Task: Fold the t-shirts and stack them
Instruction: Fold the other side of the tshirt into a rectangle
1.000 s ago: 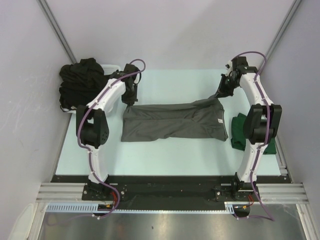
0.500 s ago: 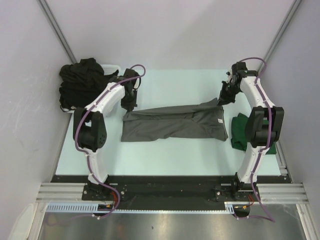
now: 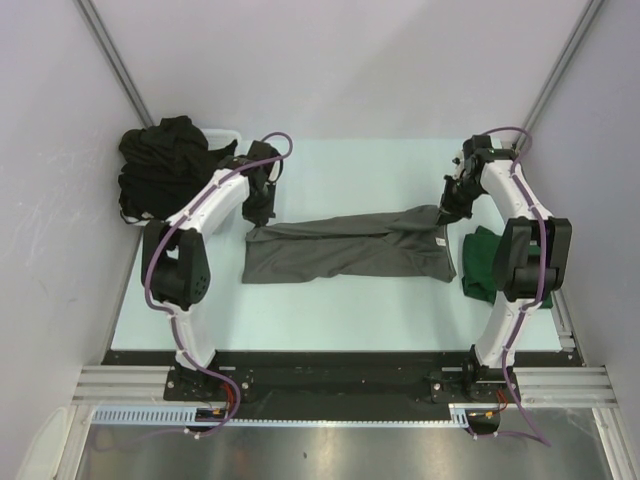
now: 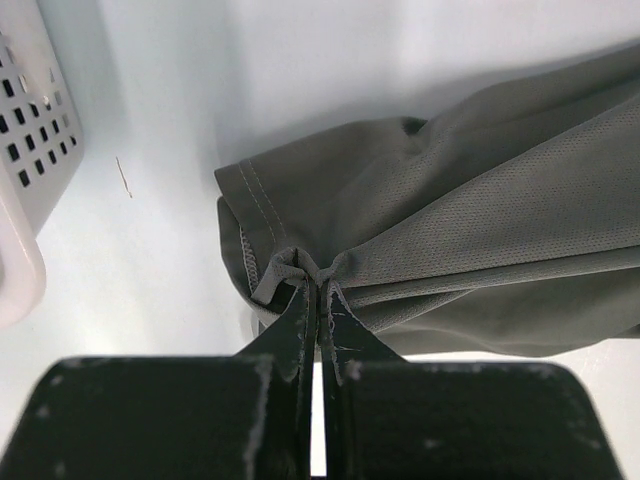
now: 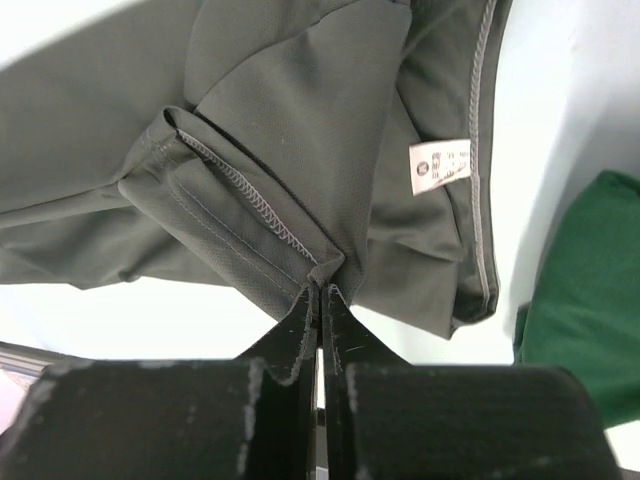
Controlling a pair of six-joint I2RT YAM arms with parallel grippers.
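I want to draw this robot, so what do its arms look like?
The left arm and right arm both have smooth, curved white shells with chunky black joints. A thin purple cable loops along each. They stand on black bases. The jaws are flat, black and scuffed with pale scratches.

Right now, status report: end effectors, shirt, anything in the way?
Left end effector, right end effector: shut on grey shirt. Shirt stretched between. Green shirt apart.

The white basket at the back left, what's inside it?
Black shirts are heaped in the white basket, spilling over its rim. How many, and anything underneath them, cannot be seen.
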